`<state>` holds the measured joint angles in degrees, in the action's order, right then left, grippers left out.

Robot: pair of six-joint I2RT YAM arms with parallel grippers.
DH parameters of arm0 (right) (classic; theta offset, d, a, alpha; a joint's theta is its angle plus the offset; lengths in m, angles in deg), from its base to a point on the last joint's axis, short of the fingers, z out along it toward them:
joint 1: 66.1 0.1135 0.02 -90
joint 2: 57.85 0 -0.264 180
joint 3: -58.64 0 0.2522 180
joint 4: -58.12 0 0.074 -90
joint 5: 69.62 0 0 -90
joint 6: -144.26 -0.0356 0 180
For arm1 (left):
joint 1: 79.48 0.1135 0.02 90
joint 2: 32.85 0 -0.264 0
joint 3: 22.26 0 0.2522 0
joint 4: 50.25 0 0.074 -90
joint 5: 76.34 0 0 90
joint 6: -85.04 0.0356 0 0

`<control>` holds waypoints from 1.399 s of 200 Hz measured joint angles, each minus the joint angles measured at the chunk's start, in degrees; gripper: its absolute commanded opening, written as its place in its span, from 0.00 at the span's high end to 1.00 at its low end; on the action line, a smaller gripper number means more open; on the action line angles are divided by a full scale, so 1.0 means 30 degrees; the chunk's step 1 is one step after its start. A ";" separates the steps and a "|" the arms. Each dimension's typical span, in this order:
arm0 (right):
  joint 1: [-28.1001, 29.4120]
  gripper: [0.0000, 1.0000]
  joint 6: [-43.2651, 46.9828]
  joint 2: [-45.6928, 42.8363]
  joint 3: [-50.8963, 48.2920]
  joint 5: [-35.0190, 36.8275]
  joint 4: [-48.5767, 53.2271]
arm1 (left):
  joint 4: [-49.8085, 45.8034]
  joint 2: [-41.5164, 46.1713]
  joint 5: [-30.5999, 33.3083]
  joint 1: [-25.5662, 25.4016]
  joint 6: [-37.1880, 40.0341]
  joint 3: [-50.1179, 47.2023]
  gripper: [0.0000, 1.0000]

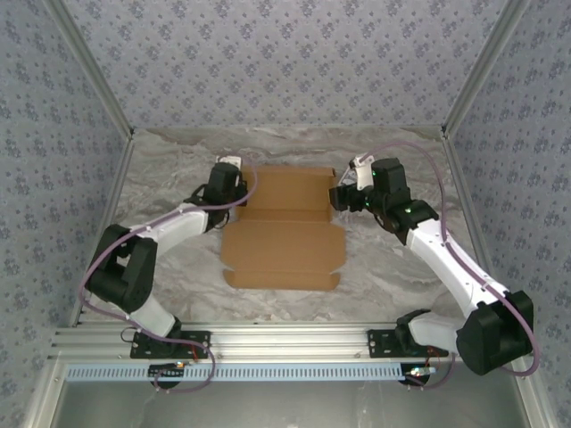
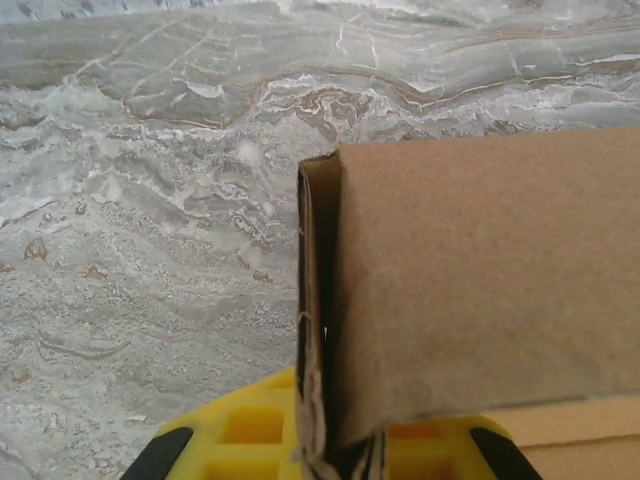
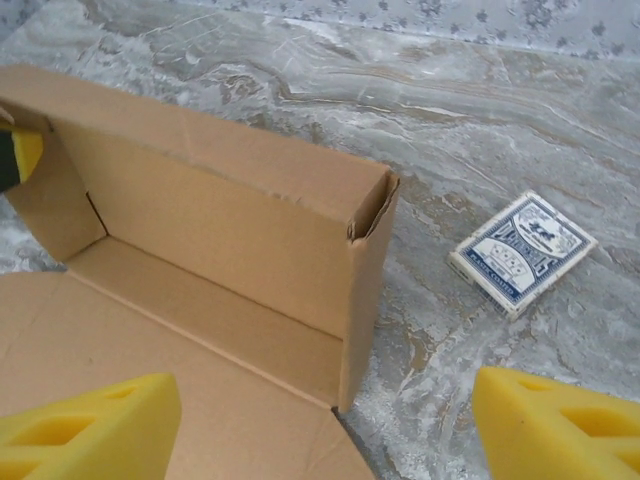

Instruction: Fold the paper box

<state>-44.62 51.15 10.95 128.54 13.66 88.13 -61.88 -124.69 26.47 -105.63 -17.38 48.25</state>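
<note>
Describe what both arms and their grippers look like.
The left arm and right arm have white links and black joint housings, each trailed by a purple cable. Green lights glow near the right wrist. The fingers are yellow blocks, the left's with square recesses.

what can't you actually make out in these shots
Left wrist view: a wall of the paper box hides the box's inside and the spot where the left jaws pinch it.
Right wrist view: the bottom edge cuts off the box's flat panel and the right jaws' yellow pads. The print on the card pack is too small to read.
Top view: the left arm's wrist covers its grip on the box.
</note>
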 measured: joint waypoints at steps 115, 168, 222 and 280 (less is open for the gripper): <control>0.0510 0.20 0.1362 0.3497 0.4262 0.0474 0.1071 | -1.5577 -0.5311 -0.7125 0.2943 0.5384 1.1220 1.00; 0.0699 0.20 0.1341 0.3789 0.4481 0.0656 0.1676 | -2.1413 -0.9836 -0.5989 0.2448 0.7825 1.6225 0.98; 0.0699 0.20 0.1188 0.3745 0.3504 0.1173 0.1668 | -2.5886 -1.4768 -0.4794 0.1377 0.8954 2.2709 0.86; 0.0699 0.20 0.0685 0.3614 0.2018 0.1326 0.1654 | -2.8720 -1.8506 -0.4524 0.0685 0.9231 2.9223 0.53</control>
<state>-42.53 53.20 21.79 134.60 17.64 93.10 -148.04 -180.20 12.90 -103.57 10.31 135.92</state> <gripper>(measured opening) 0.800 0.424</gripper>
